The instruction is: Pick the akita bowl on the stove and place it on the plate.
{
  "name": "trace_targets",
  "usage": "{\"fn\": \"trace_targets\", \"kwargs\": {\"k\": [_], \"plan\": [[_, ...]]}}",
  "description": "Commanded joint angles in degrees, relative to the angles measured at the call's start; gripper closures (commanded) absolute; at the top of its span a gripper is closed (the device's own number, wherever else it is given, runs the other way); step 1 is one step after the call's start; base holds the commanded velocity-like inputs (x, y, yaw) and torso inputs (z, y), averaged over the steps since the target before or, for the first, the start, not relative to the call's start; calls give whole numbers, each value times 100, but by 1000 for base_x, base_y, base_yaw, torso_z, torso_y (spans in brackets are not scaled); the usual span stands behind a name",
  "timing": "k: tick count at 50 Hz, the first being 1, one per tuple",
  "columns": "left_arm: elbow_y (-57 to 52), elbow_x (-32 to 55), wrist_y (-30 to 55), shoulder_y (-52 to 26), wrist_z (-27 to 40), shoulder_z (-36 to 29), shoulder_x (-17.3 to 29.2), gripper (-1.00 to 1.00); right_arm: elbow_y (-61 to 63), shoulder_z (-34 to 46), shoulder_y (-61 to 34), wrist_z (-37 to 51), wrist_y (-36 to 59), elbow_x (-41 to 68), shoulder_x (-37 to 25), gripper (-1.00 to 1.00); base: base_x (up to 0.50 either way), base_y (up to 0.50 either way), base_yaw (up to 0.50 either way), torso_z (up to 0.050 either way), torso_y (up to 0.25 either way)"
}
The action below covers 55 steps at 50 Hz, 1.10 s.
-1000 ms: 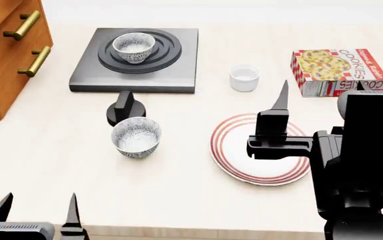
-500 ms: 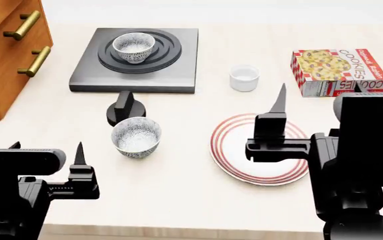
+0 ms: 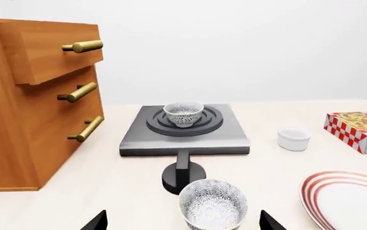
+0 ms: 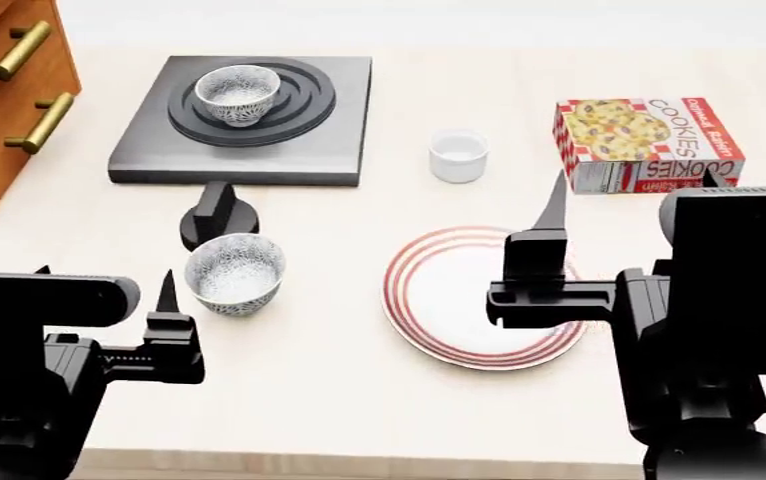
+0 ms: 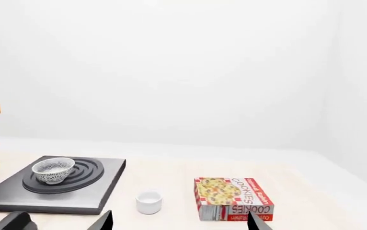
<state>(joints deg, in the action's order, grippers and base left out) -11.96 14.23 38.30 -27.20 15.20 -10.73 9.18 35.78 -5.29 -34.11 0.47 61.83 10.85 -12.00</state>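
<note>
Head view: I see akita bowl (image 4: pixel 238 95) on burner rings of stove (image 4: pixel 242 120), second speckled bowl (image 4: pixel 234 274) on counter just in front of knob (image 4: pixel 218 214). Plate (image 4: pixel 447 320) to its right, partly behind right gripper (image 4: pixel 553 205). Left gripper (image 4: pixel 103 290) low, near second bowl, empty.

Left wrist view: fingertips (image 3: pixel 96 221) spread wide, nothing between (second bowl lies ahead).

Right wrist view: fingertips (image 5: pixel 256 222) wide apart, empty; cookie box (image 5: pixel 233 198) and white cup (image 5: pixel 149 201) ahead.

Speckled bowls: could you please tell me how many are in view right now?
2. One akita bowl sits on the stove burner at the far left. The other speckled bowl stands on the table just in front of the black knob, left of the plate. None appears hidden.
</note>
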Motion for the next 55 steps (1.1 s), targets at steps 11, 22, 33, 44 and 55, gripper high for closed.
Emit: {"fn": "trace_targets", "kwargs": {"k": [11, 22, 33, 44, 55], "plan": [[-100, 110, 86, -31, 48, -59, 53, -100, 12, -25, 17, 42, -23, 74, -16, -100, 0, -266, 0, 0, 0], [-122, 180, 85, -25, 50, -67, 80, -100, -44, -23, 27, 62, -89, 102, -25, -100, 0, -265, 0, 0, 0], [-118, 210, 80, -25, 75, -90, 115, -100, 7, -52, 6, 123, -9, 135, -25, -100, 0, -173, 0, 0, 0], [-118, 238, 83, -42, 96, -126, 144, -100, 8, -5, 4, 145, -14, 158, -51, -100, 0, 0, 0, 0, 0], [-153, 281, 100, -67, 99, -168, 170, -100, -41, -17, 16, 149, -36, 203, -62, -100, 140, 0, 0, 0, 0]]}}
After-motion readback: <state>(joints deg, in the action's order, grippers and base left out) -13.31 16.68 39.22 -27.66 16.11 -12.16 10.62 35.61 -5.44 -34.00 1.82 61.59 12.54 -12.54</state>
